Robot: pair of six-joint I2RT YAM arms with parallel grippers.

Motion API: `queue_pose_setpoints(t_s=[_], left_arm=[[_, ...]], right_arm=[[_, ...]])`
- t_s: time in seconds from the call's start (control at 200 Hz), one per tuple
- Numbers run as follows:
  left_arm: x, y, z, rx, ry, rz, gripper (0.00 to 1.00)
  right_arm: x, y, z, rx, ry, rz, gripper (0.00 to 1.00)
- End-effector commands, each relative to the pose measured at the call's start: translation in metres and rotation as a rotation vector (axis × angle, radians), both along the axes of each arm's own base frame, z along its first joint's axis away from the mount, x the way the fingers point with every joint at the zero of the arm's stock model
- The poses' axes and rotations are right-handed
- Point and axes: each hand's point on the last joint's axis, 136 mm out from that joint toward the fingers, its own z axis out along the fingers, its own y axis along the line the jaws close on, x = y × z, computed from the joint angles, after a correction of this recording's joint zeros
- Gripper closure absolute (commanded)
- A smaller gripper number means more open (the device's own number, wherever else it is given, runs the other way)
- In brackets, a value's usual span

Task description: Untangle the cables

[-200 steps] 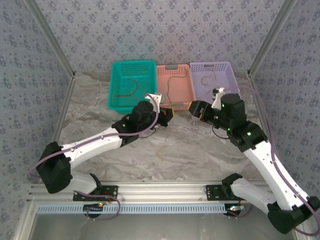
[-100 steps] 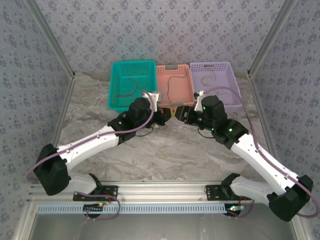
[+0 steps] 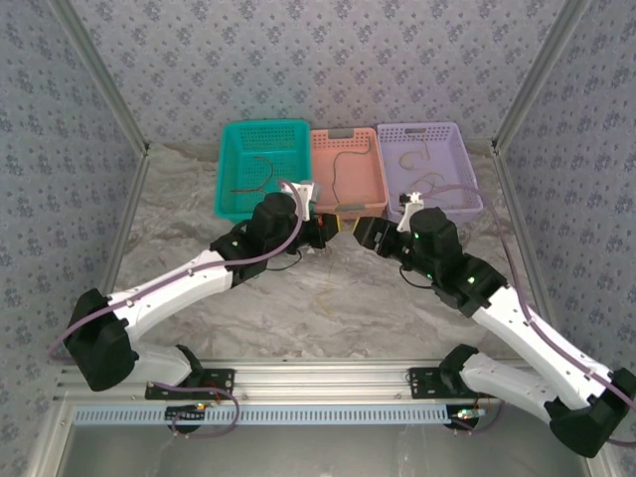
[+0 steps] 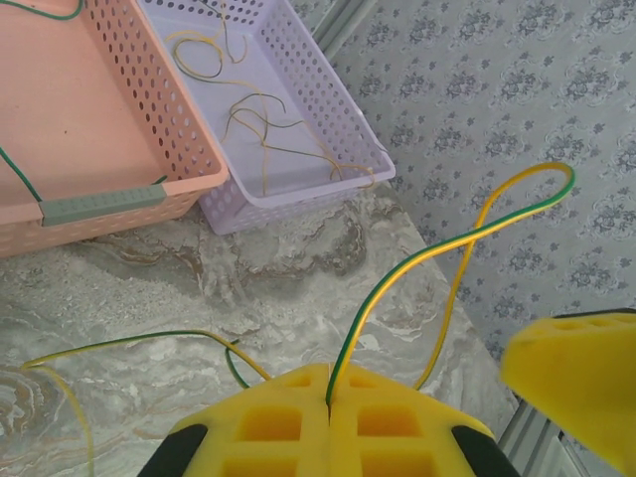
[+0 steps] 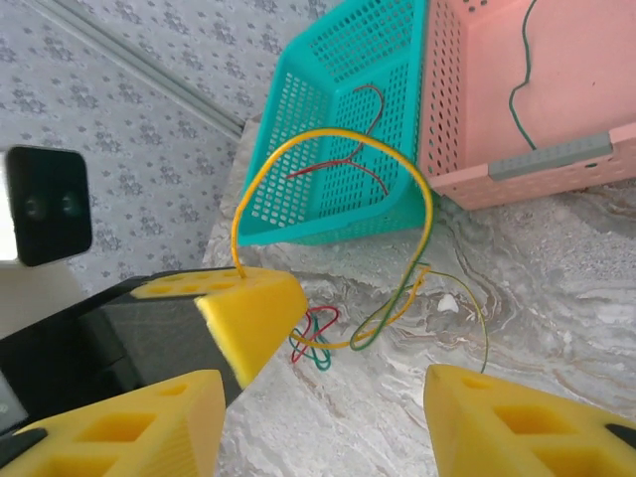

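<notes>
Sorted cables lie in the baskets, yet the left end effector pinches a yellow-green cable, the right end effector is spread empty, and a red-green tangle waits on the tabletop.

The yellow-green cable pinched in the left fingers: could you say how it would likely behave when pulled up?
The yellow-green cable holds a free-standing arch above the left fingers, so it is probably springy rather than limp. It is thin, so likely very light. Its far end trails on the table near a red-green tangle, so it may drag that along.
</notes>
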Motion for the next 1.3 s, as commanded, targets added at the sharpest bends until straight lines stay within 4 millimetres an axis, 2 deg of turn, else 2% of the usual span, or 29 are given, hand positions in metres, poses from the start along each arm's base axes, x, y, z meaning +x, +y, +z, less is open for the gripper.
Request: queue_pose_setpoints(t_s=[0.0, 0.155, 0.26, 0.34, 0.38, 0.52, 0.54, 0.565, 0.635, 0.705, 0.854, 0.984, 1.049, 1.129, 1.299], left_arm=[[-0.001, 0.001, 0.031, -0.046, -0.045, -0.012, 1.0], [-0.002, 0.001, 0.034, -0.05, -0.046, -0.019, 1.0], [-0.004, 0.002, 0.034, -0.046, -0.047, -0.018, 1.0], [-0.005, 0.006, 0.037, -0.042, -0.055, -0.013, 1.0], [-0.005, 0.007, 0.037, -0.036, -0.056, -0.011, 1.0], [-0.007, 0.012, 0.035, -0.007, -0.053, -0.007, 1.0], [-0.007, 0.011, 0.034, -0.003, -0.049, -0.008, 1.0], [-0.007, 0.011, 0.033, -0.001, -0.047, -0.011, 1.0], [-0.007, 0.009, 0.031, 0.003, -0.039, -0.017, 1.0], [-0.007, 0.007, 0.03, 0.011, -0.031, -0.025, 1.0], [-0.005, 0.007, 0.024, 0.052, -0.018, -0.021, 1.0], [-0.003, 0.006, 0.024, 0.059, -0.015, -0.025, 1.0], [-0.003, 0.003, 0.024, 0.064, -0.012, -0.029, 1.0], [-0.001, 0.0, 0.022, 0.067, -0.007, -0.036, 1.0], [0.004, -0.003, 0.018, 0.08, 0.003, -0.023, 1.0]], right_arm=[[0.015, 0.01, -0.01, -0.003, 0.007, -0.006, 0.5], [0.033, 0.025, -0.012, 0.001, -0.004, 0.004, 0.56], [0.044, 0.023, -0.007, -0.034, -0.013, -0.015, 0.79], [0.048, 0.005, -0.002, -0.131, -0.03, -0.064, 1.0], [0.05, -0.009, 0.004, -0.183, -0.045, -0.107, 1.0], [0.051, -0.056, 0.042, -0.372, -0.156, -0.192, 1.0], [0.052, -0.061, 0.057, -0.385, -0.188, -0.204, 1.0], [0.052, -0.067, 0.065, -0.42, -0.205, -0.209, 1.0], [0.056, -0.074, 0.081, -0.514, -0.249, -0.194, 1.0], [0.06, -0.069, 0.098, -0.605, -0.312, -0.141, 1.0], [0.068, -0.071, 0.099, -0.835, -0.337, -0.101, 1.0], [0.064, -0.052, 0.098, -0.778, -0.357, 0.007, 1.0], [0.058, -0.042, 0.089, -0.742, -0.328, 0.068, 0.88], [0.05, -0.04, 0.079, -0.693, -0.267, 0.096, 0.72], [0.016, -0.043, 0.081, -0.514, -0.24, 0.156, 0.53]])
